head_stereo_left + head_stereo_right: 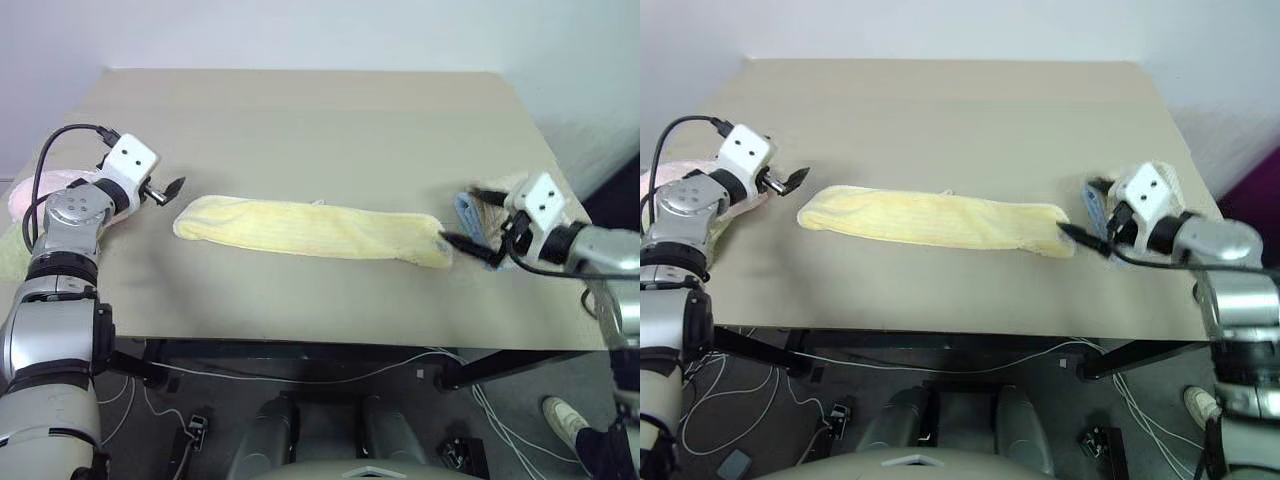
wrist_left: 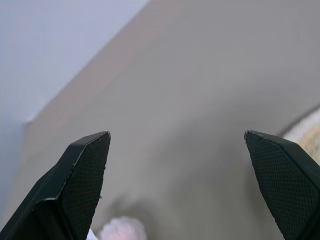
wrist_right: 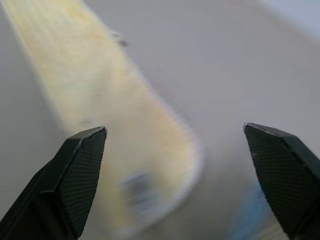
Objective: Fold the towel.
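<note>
You're looking at a plain beige table [image 1: 330, 110] set against a pale, bare wall [image 1: 300, 30]. Below its near edge, a grey floor [image 1: 400, 420] carries loose white cables [image 1: 300, 375] (they trail under the dark table frame [image 1: 490, 365]).

From my right wrist camera the towel [image 3: 125, 125] smears into a yellow blur, its near end unreadable — and at the table's [image 1: 300, 110] left edge the pink towel [image 1: 25, 195] sits mostly hidden behind my left arm.
</note>
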`<act>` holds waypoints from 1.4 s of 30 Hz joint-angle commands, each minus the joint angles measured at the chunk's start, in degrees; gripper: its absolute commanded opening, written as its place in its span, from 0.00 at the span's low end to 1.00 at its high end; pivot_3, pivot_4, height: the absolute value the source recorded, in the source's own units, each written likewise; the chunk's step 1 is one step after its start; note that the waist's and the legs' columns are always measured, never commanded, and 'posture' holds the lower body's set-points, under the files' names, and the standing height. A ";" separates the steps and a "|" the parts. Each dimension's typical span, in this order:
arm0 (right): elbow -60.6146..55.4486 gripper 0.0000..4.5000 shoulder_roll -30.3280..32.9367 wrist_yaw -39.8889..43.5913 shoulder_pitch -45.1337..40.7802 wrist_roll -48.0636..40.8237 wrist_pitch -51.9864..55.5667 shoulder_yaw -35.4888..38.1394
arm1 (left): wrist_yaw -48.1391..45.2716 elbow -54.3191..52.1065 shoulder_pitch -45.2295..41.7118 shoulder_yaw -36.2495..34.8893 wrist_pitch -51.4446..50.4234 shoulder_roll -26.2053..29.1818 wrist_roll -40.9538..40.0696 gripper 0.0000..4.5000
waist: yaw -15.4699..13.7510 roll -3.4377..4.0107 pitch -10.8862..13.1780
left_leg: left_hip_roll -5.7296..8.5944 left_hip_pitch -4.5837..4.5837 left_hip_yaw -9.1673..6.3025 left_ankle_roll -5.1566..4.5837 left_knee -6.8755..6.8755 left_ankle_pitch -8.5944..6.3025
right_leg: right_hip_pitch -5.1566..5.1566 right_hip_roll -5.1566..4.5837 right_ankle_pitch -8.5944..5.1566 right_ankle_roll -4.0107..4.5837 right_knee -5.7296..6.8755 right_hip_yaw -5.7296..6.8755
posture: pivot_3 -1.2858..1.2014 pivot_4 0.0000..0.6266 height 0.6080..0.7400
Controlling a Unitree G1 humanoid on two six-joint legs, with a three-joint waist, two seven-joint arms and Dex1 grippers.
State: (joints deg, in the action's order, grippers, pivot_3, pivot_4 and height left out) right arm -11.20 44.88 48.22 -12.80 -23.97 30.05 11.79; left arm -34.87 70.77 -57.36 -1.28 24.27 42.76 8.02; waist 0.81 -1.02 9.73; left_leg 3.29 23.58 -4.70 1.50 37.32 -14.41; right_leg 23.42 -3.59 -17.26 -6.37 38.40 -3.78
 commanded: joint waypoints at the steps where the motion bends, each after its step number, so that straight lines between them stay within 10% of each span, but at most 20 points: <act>1: -11.53 1.00 -4.67 -9.04 2.40 -10.51 14.71 5.25 | 0.43 -1.78 0.67 -0.07 1.10 0.43 -0.09 1.00 | 0.29 0.00 0.00 | -0.02 -0.01 0.00 0.00 -0.02 0.00 | 0.01 0.01 0.00 0.00 0.00 -0.01 | 0.52 0.24 1.00; 8: -17.82 1.00 -22.96 -36.20 4.94 -41.18 39.10 17.44 | -10.80 -7.15 2.63 -2.37 3.86 -4.06 -6.84 1.00 | -0.34 -0.06 -0.04 | 0.02 -0.01 0.01 0.00 -0.03 0.00 | 0.00 -0.04 0.00 0.00 0.00 -0.03 | 0.52 0.24 1.00; 17: -10.42 1.00 -30.47 -79.31 10.17 -81.13 22.90 12.44 | -36.65 -35.12 16.02 -0.25 -11.45 -10.88 -22.02 1.00 | 1.25 -0.04 -0.07 | -0.08 -0.06 0.02 0.00 -0.17 0.00 | 0.02 -0.07 0.00 0.01 -0.04 -0.13 | 0.52 0.24 1.00; 39: 4.62 1.00 -34.97 -84.25 1.14 -70.61 3.28 8.71 | -39.45 -58.73 28.34 4.05 -27.72 -13.76 -26.79 1.00 | 1.68 -0.07 -0.17 | -0.13 -0.71 0.00 -0.02 -0.15 0.00 | -0.74 0.11 0.00 0.01 -0.19 -0.10 | 0.52 0.24 1.00; 42: 5.82 0.86 -35.59 -84.32 0.03 -68.99 1.51 9.22 | -39.15 -59.28 29.14 4.27 -27.86 -13.94 -26.60 1.00 | 1.60 -0.07 -0.17 | -0.12 -0.88 0.00 -0.02 -0.21 0.00 | -0.90 0.10 0.00 0.01 -0.24 -0.10 | 0.52 0.24 1.00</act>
State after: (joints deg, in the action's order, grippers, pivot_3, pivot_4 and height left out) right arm -7.38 9.36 -35.16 -12.56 -95.68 34.06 18.58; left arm -74.17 13.78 -28.59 3.00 -3.51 28.52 -17.59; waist 2.40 -1.09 9.56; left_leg 3.17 22.68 -4.69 1.48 37.09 -14.41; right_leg 22.51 -3.49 -17.27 -6.35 38.15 -3.87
